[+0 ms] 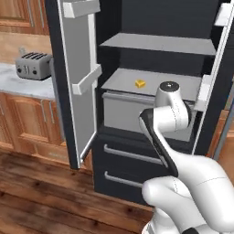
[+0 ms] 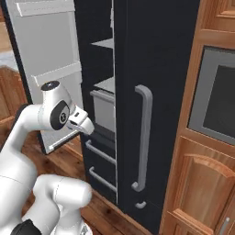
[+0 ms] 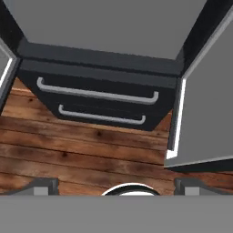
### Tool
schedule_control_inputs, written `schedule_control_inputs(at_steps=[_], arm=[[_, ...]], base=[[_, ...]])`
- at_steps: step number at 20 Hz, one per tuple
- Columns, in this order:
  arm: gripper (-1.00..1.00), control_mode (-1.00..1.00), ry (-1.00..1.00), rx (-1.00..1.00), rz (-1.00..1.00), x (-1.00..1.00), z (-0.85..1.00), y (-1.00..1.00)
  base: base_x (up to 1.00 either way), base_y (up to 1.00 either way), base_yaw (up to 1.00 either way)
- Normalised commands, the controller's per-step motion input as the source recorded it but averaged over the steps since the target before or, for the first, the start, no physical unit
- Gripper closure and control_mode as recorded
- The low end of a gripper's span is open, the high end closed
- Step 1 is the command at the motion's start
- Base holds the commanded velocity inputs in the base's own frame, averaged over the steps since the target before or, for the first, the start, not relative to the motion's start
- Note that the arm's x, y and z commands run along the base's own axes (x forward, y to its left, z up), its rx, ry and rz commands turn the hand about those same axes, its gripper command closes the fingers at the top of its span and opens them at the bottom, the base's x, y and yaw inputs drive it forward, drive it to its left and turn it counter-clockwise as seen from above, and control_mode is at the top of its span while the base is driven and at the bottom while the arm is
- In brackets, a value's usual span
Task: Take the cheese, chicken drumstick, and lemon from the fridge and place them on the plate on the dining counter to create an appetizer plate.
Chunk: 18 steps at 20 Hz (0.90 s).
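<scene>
The fridge [image 1: 151,91] stood open in front of the robot, its left door swung wide and the right door ajar. The cheese [image 1: 140,83] lay on the lower grey shelf, a small yellow-orange wedge sitting flat and upright, above and beyond the tool [image 3: 116,189]. No drumstick or lemon could be made out on the shelves from these angles; the right door hid much of the interior in the right base view.

The tool hung low and pointed downward toward the wooden floor [image 3: 82,150], with the two lower drawers [image 3: 98,102] of the fridge ahead of it. Its two fingertips [image 3: 43,185] stood fully apart with nothing between them.

As a judgement, the wedge should be light and fairly firm, with flat faces that give good purchase, though a waxy surface could slide under a weak pinch and too hard a squeeze could dent it. The best hold would likely be across the two broad parallel faces near the thick end, not across the tapering sides, which would squirt it out forward. The tool would have to rise and reach in over the shelf's front edge, clearing the drawer box just beneath it.
</scene>
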Motion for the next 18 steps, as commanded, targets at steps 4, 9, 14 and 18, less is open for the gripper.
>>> schedule_control_inputs(at_steps=[4, 9, 14, 18], arm=[[-1.0, 1.0, 0.0, 0.0, 0.0, 0.0, 0.0, 0.0], [-1.0, 1.0, 0.0, 0.0, 0.0, 0.0, 0.0, 0.0], [-1.0, 1.0, 0.0, 0.0, 0.0, 0.0, 0.0, 0.0], [-1.0, 1.0, 0.0, 0.0, 0.0, 0.0, 0.0, 0.0]], base=[[0.52, 0.63, -0.55], [0.42, 0.5, -0.55], [0.75, 0.2, -0.42], [0.7, 0.28, -0.09]])
